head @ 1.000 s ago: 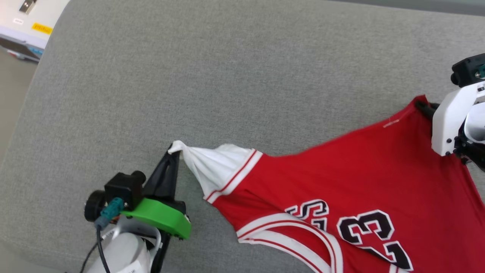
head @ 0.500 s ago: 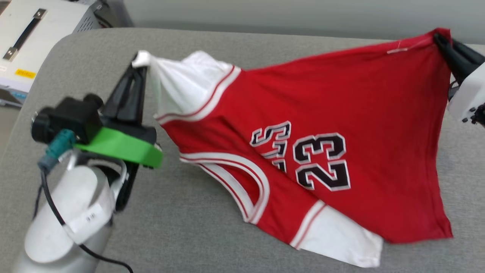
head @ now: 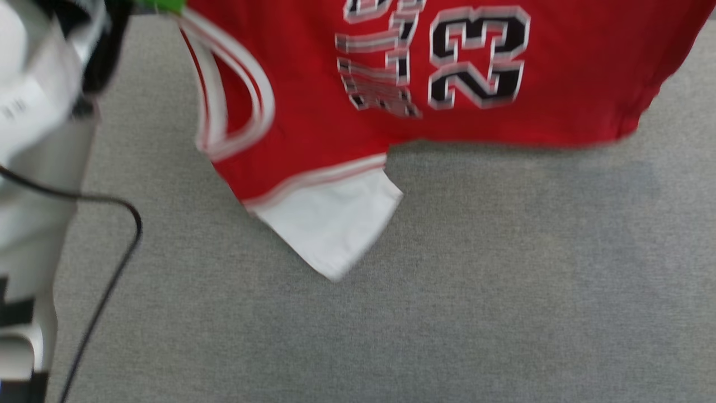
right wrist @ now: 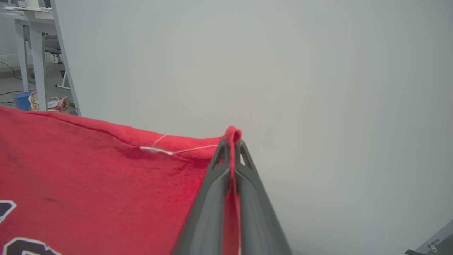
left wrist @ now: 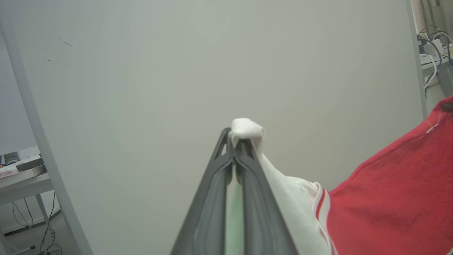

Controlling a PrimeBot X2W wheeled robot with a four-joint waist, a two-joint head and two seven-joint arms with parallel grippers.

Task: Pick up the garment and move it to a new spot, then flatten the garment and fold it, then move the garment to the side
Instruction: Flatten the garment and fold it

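Head view: the garment (head: 559, 112) hangs in the air across the top of the frame, number print facing the camera. Its loose white sleeve (head: 330, 224) dangles lowest, over the grey table (head: 503, 291); motion blur hides whether it brushes the cloth. The pale left forearm (head: 33, 140) and its cable (head: 112, 252) stand at the left edge.

Left wrist view: the left fingers (left wrist: 212, 198) are pressed together on a bunched tip of the other white sleeve.

Right wrist view: the right fingers (right wrist: 212, 198) are clamped on a red hem corner, fabric pinched between them.

I judge this to be the carry to a new spot. The next move calls for lowering both arms together, keeping the top edge taut so the shirt lands flat.
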